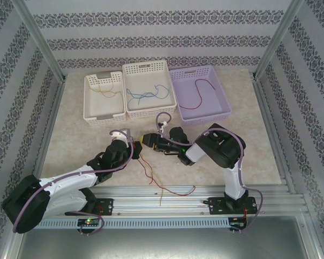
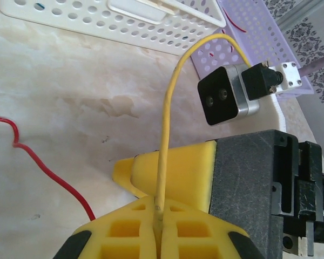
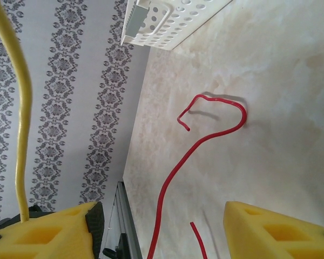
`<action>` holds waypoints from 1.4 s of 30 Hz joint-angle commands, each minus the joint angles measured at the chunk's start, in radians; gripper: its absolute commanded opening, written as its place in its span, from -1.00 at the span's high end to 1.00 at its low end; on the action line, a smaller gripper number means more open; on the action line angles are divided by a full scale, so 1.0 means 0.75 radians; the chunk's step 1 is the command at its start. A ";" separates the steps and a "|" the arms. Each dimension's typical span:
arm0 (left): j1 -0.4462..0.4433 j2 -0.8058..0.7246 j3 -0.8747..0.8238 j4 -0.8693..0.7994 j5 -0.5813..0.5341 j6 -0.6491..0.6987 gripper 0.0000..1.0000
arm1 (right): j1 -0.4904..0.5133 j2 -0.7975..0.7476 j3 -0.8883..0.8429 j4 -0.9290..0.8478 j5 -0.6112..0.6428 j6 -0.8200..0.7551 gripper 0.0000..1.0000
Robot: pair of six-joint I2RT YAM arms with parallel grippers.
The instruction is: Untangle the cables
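The yellow cable [image 2: 164, 140] rises from the bottom centre of the left wrist view and arcs over to the upper right. Its lower end is pinched between the pressed-together fingers of the left gripper [image 2: 156, 216]. In the right wrist view the same cable runs up the left edge of the frame, just beside one finger of the right gripper [image 3: 161, 211], whose jaws stand spread apart with nothing between them. A loose red cable [image 3: 164, 189] lies curled on the table [image 1: 81, 143], in the middle of that view and below the two grippers in the top view, where they meet at the centre of the frame.

Along the upper part of the top view stand three baskets side by side. The left white basket [image 1: 88, 110] holds an orange-yellow strand [image 1: 105, 89], the middle white basket [image 1: 146, 66] holds blue cables [image 1: 146, 96], and the purple basket [image 1: 201, 70] holds a second red cable [image 1: 202, 89].
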 commanded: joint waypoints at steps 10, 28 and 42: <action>-0.042 -0.188 0.121 0.242 0.228 0.062 1.00 | 0.088 -0.087 -0.065 0.018 -0.043 -0.086 -0.16; 0.272 -0.209 0.897 -0.443 0.296 0.442 1.00 | 0.169 -0.951 -0.198 -1.108 0.397 -0.832 -0.21; 0.894 0.158 1.064 -0.515 0.497 0.363 1.00 | 0.409 -1.125 -0.252 -1.618 0.600 -0.968 -0.29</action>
